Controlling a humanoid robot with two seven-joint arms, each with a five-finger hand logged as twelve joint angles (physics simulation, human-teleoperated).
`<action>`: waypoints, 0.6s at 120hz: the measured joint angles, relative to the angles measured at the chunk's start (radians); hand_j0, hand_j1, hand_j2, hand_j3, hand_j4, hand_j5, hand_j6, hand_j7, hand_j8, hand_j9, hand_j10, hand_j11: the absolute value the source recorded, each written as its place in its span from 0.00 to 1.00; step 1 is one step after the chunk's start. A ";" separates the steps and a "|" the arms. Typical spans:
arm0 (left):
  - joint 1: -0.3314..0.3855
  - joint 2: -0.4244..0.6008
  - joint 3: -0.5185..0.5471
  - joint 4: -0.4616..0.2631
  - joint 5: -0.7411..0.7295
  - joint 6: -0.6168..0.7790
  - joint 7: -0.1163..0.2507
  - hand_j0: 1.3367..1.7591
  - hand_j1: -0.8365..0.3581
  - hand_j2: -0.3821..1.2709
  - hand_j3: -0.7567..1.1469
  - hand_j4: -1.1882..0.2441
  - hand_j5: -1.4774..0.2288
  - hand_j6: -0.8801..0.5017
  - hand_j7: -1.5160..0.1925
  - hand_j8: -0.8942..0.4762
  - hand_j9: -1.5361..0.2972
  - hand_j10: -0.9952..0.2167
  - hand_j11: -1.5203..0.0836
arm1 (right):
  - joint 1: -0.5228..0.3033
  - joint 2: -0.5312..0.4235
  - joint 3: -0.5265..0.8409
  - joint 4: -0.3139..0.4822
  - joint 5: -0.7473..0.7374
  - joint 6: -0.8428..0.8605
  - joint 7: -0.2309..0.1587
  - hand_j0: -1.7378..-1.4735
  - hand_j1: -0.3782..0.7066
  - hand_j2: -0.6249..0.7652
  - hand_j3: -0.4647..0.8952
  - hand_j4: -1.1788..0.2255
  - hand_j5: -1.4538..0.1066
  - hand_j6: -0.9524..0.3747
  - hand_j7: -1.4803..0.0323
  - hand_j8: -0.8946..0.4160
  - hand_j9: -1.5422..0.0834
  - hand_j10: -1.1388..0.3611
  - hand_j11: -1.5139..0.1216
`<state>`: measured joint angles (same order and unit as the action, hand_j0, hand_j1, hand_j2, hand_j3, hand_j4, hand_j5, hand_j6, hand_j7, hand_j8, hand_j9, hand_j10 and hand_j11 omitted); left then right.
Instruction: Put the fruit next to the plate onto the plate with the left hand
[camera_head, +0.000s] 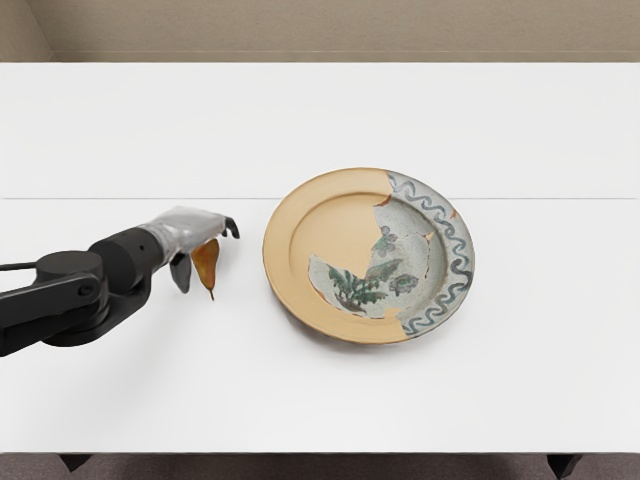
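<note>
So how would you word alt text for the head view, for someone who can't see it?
A robot's left hand is down over a brownish pear, which sits just left of an orange plate with a blue-green pattern, on a white table.

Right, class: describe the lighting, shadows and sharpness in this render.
Head view: soft, even light, no glare on the table; the plate casts a faint shadow at its near rim; the left hand and fruit barely shade the table; nothing blurred.
</note>
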<state>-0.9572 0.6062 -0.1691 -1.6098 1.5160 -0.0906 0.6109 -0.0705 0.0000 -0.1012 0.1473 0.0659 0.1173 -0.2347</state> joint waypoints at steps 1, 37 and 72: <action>0.000 0.000 0.000 0.000 0.000 0.000 0.000 0.76 0.68 0.27 0.40 0.61 0.63 0.41 0.65 0.42 0.62 0.56 0.69 | 0.000 0.000 0.000 0.000 0.000 0.000 0.000 0.30 0.03 0.45 0.34 0.84 0.93 0.72 0.98 0.68 0.95 0.76 0.93; 0.002 -0.002 -0.001 0.017 0.002 -0.003 0.000 0.76 0.63 0.28 0.40 0.58 0.59 0.37 0.61 0.39 0.58 0.52 0.66 | 0.000 0.000 0.000 0.000 0.000 0.000 0.000 0.30 0.03 0.45 0.34 0.84 0.93 0.72 0.98 0.68 0.95 0.76 0.93; 0.001 -0.021 -0.001 0.041 -0.001 -0.013 0.000 0.76 0.55 0.29 0.40 0.52 0.53 0.31 0.56 0.36 0.53 0.46 0.59 | 0.001 0.000 0.000 0.000 0.000 0.000 0.000 0.30 0.03 0.45 0.34 0.84 0.93 0.72 0.98 0.68 0.95 0.76 0.93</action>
<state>-0.9557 0.5851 -0.1699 -1.5684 1.5148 -0.1034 0.6108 -0.0700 0.0000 -0.1014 0.1473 0.0662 0.1172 -0.2347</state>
